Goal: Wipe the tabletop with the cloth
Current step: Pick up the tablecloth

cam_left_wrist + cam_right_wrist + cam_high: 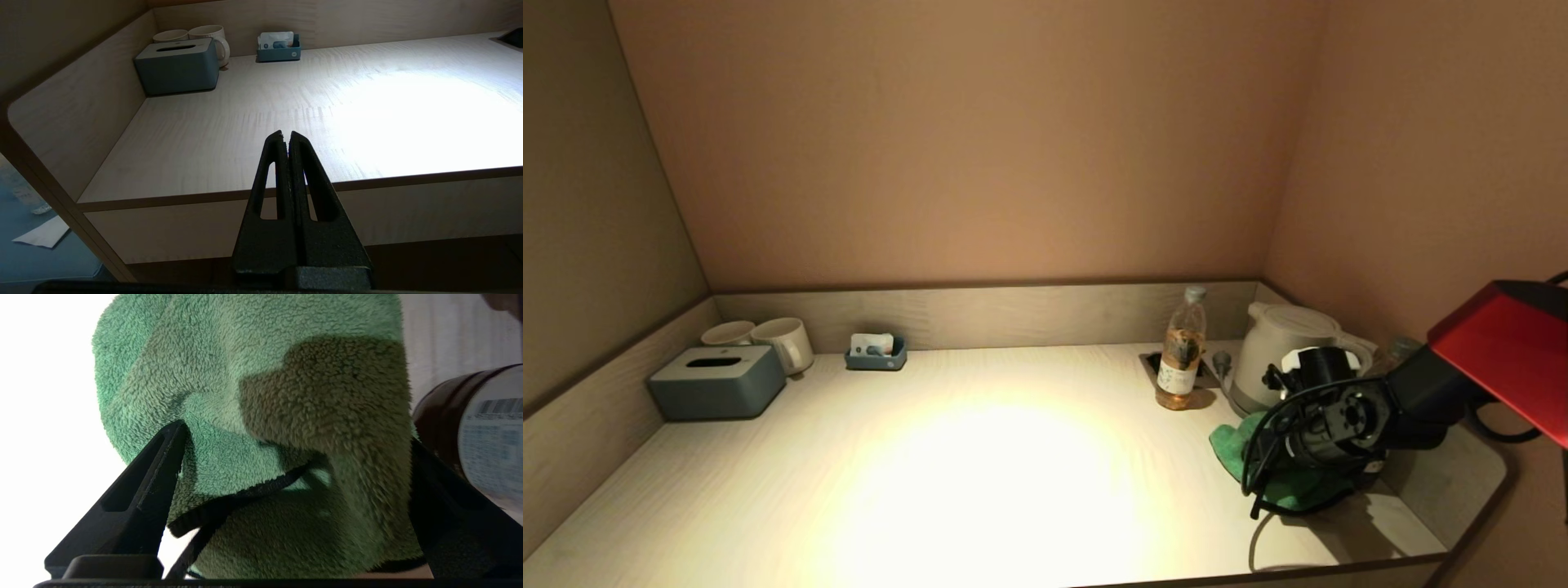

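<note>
- Right pincer [294,457] is down on the green cloth [1262,465] at the worktop's [980,457] right end, fingers spread wide around the bunched fabric, not yet clamped.
- Bottle [1182,351] stands close by, so watch out.
- Left pincer [290,139] parked off the front edge, fingers pressed together, empty.

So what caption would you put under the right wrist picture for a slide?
Right gripper, fingers spread open around the bunched green cloth, beside a labelled bottle.

the right arm hides much of the cloth [1232,447] and the kettle's [1278,347] base.
</note>
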You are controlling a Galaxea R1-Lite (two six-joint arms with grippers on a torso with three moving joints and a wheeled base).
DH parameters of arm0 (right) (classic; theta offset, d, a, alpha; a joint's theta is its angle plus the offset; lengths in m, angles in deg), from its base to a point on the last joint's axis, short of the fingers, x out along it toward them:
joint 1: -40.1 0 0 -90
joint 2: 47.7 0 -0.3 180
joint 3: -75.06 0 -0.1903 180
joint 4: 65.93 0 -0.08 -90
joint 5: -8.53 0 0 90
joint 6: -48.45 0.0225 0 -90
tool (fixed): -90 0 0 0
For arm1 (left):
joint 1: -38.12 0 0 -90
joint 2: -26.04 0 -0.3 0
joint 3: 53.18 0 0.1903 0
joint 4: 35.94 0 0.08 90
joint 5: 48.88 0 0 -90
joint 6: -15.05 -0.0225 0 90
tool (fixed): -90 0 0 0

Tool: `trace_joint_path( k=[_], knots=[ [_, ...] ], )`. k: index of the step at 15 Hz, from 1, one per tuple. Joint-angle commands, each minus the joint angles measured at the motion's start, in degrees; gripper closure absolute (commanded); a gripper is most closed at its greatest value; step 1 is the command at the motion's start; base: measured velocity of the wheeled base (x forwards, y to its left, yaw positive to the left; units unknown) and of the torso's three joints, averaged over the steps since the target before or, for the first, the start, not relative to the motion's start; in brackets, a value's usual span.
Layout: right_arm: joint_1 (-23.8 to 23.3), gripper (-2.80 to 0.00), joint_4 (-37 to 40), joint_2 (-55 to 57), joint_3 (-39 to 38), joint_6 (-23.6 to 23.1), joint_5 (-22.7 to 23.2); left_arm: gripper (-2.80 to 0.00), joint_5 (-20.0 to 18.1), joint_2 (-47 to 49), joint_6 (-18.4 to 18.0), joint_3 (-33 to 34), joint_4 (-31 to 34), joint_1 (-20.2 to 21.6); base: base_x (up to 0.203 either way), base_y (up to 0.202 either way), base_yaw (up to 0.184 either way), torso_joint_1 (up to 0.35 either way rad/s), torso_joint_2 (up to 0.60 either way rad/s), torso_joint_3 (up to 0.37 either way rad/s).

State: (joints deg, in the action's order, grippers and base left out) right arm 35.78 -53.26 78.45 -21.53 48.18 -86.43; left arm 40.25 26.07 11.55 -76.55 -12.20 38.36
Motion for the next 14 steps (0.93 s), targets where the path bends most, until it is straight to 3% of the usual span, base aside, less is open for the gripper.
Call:
trace_joint_path(
  k=[1,2,3,8,14],
  knots=[
    [0.01,-2.80,-0.42,1.22,-0.23,0.00,-0.03,0.00,0.00,-0.02,-0.02,0.00,0.06,0.02,0.000,0.000,0.000,0.000,0.00,0.000],
    [0.01,-2.80,-0.82,1.56,-0.37,0.00,-0.05,0.00,0.00,-0.02,-0.02,0.00,0.06,0.02,0.000,0.000,0.000,0.000,0.00,0.000],
    [0.01,0.00,-0.82,1.56,-0.38,0.01,-0.05,0.00,0.00,-0.02,-0.02,0.00,0.04,0.02,0.000,0.000,0.000,0.000,0.00,0.000],
    [0.02,0.00,-4.04,1.55,-2.00,0.15,0.22,0.00,0.00,-0.02,-0.02,0.00,0.06,0.02,0.000,0.000,0.000,0.000,0.00,0.000],
    [1.90,0.00,-3.88,-7.72,-3.57,0.52,1.35,0.00,0.00,-0.02,-0.02,0.00,0.06,0.02,0.000,0.000,0.000,0.000,0.00,0.000]
  ],
)
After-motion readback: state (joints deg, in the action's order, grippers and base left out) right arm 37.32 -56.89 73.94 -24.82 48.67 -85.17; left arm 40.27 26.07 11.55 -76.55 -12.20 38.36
